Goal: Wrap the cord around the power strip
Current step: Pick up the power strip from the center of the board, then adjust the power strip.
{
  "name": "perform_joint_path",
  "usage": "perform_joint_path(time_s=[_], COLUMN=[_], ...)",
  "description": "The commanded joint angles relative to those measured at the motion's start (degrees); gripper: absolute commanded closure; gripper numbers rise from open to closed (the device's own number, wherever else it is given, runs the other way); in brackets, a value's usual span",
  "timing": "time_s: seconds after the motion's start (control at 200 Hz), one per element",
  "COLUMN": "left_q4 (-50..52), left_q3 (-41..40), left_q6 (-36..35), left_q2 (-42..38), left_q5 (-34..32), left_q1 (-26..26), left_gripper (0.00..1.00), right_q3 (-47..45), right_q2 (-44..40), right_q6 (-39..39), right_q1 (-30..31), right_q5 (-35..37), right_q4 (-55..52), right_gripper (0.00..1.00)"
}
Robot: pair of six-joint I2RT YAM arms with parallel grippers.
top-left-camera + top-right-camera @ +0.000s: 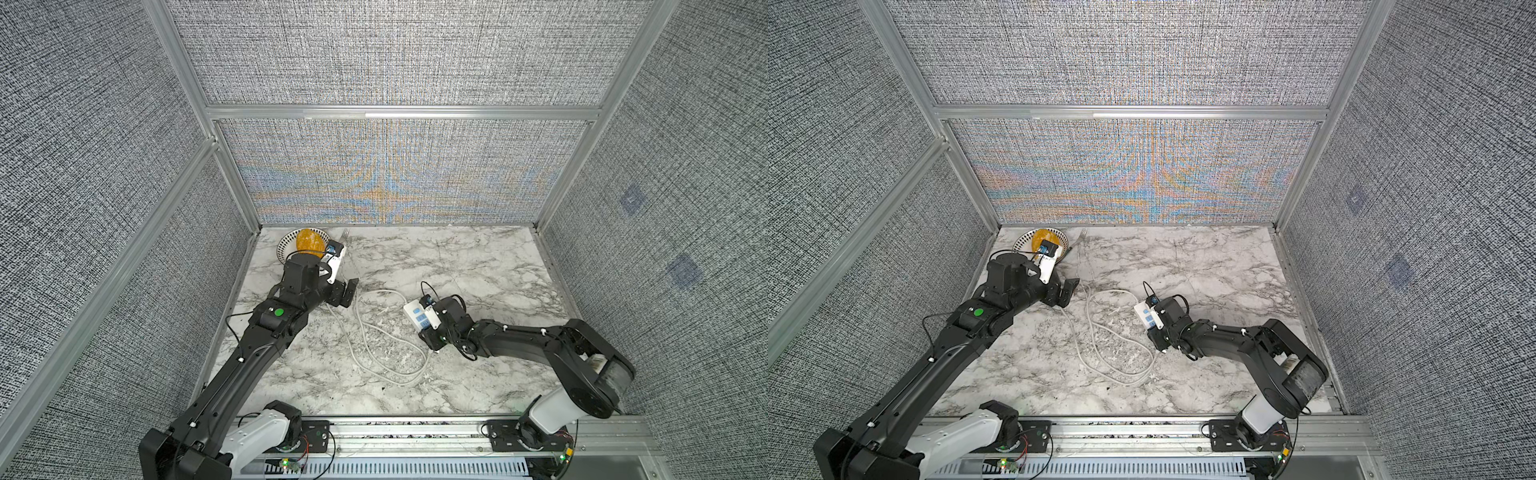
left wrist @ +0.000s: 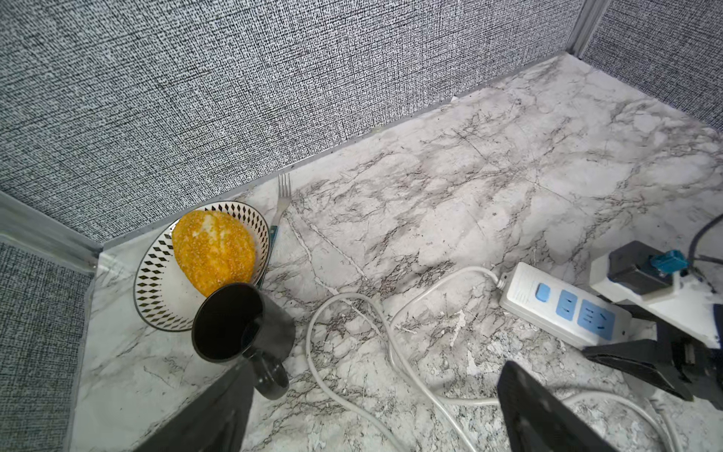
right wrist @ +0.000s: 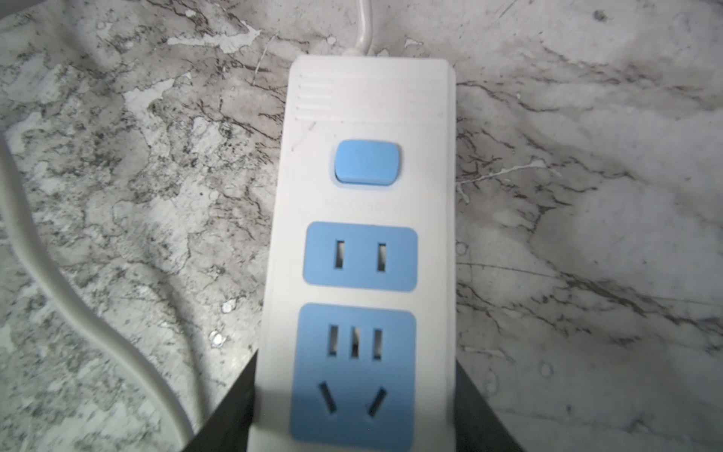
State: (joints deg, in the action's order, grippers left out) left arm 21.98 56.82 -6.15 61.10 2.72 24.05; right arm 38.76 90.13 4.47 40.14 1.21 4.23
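Marble-patterned tabletop [image 1: 478, 266] lies before us: our left gripper [image 1: 348, 293] hovers with jaws spread wide by the cord [image 1: 365, 332], which sprawls in loose loops toward the power strip [image 1: 417, 314] at centre, its end pinched by our right gripper [image 3: 354, 411].

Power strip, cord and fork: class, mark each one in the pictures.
Power strip [image 3: 358, 256]: right wrist view, on its two-slot socket panel.
Cord [image 3: 58, 297]: right wrist view, on the loose curved stretch.
Fork [image 2: 280, 205]: left wrist view, on its neck below the tines.
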Motion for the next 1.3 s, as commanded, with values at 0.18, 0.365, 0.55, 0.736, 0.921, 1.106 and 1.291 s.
perform_joint_path(time_s=[0.18,0.365,0.55,0.736,0.921,1.106,1.291], left_q4=[-0.7,-2.3,4.8,10.2,11.5,11.7,12.6], left_q3=[-0.5,-1.3,3.9,7.8,10.7,11.6,11.6], left_q6=[-14.4,-24.5,-31.7,-37.7,-41.1,-42.4,-44.1], left_q2=[1.6,0.1,2.7,6.7,10.8,13.8,15.6], left_q5=[15.1,26.7,32.1,33.5,33.5,34.4,33.6], left_q1=[0.7,1.6,3.5,4.9,5.4,5.7,7.4], left_gripper=[0.02,0.01,0.01,0.01,0.01,0.01,0.01], right_q3=[2.9,6.1,9.4,12.3,13.5,12.5,12.6], right_q2=[-5.4,-9.1,-12.1,-13.6,-14.8,-17.4,-18.6], right_q6=[-9.3,-18.8,-25.6,-32.0,-34.3,-36.3,-38.4], right_q1=[-0.1,-1.4,-4.8,-6.1,-6.1,-5.6,-5.2], right_q5=[-5.2,-13.0,-23.3,-28.0,-30.5,-32.5,-32.6], right_q4=[-1.7,-4.8,-8.2,-13.5,-15.9,-16.1,-18.1], right_gripper=[0.66,0.70,0.71,0.71,0.72,0.72,0.73])
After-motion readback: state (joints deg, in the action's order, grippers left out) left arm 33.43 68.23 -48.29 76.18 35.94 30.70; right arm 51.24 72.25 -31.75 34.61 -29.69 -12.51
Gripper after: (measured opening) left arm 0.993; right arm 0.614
